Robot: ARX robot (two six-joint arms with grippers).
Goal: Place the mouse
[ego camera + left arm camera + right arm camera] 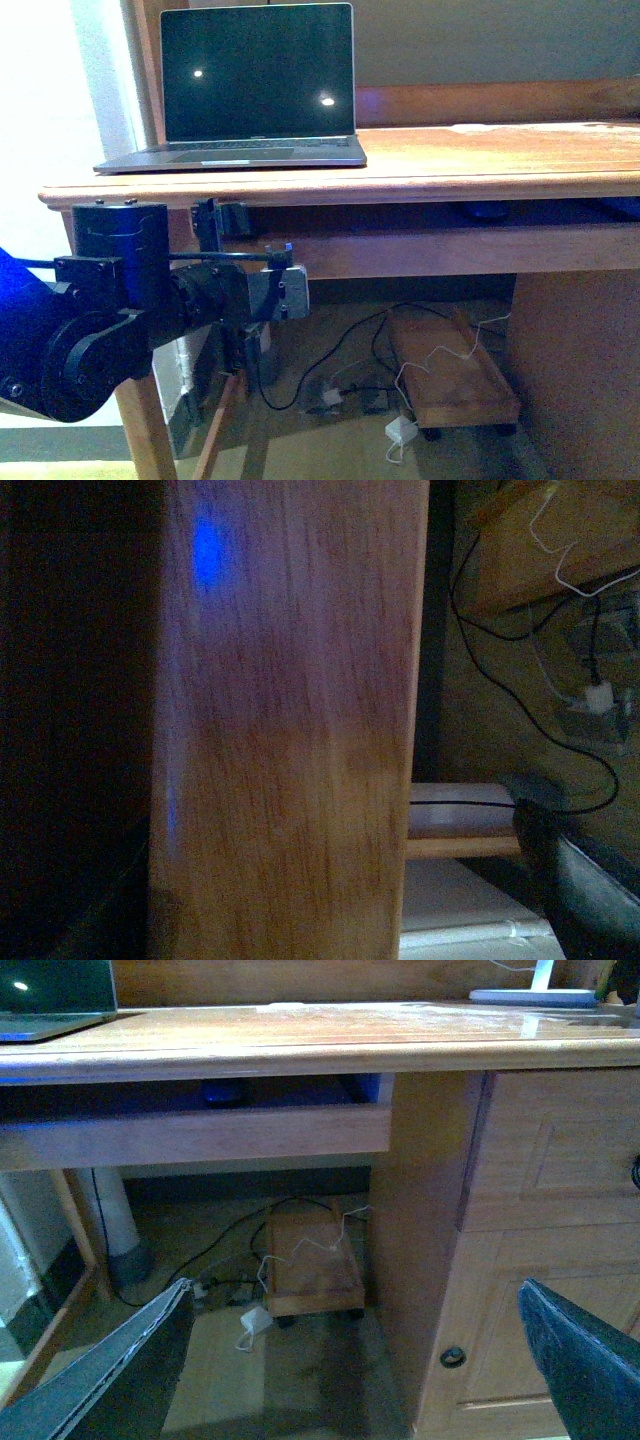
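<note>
**Spotting the mouse tucked under the desktop**

Starting with the right gripper (360, 1360): its two dark fingers (120, 1370) are spread wide with nothing between them. Only floor, some cables (225, 1245), a wooden block and part of the cabinet show through the gap. Ahead of it and higher than the fingertips there's a pull-out shelf (200, 1138) under the desk (300, 1045) top. On it sits a small dark rounded lump in a bluish glow. That looks like the mouse (225, 1093) to me, though it's in shadow, so no details. It's well apart from the gripper and nothing is touching it. Off toward that gripper's right finger is the desk's cabinet (560, 1160).

The left gripper (285, 290) hangs low, below the desktop edge and below the laptop (255, 85), which sits open with a dark screen. The mouse's shelf is level with this gripper and runs off to its right, with the left part of its front board right by the gripper.

In the left wrist view a wooden board (290, 730) sits close ahead of that gripper and fills most of the picture. One dark finger (585, 890) shows, but the other side is too dark to read. I honestly can't tell whether that gripper is spread or pressed together.
</note>
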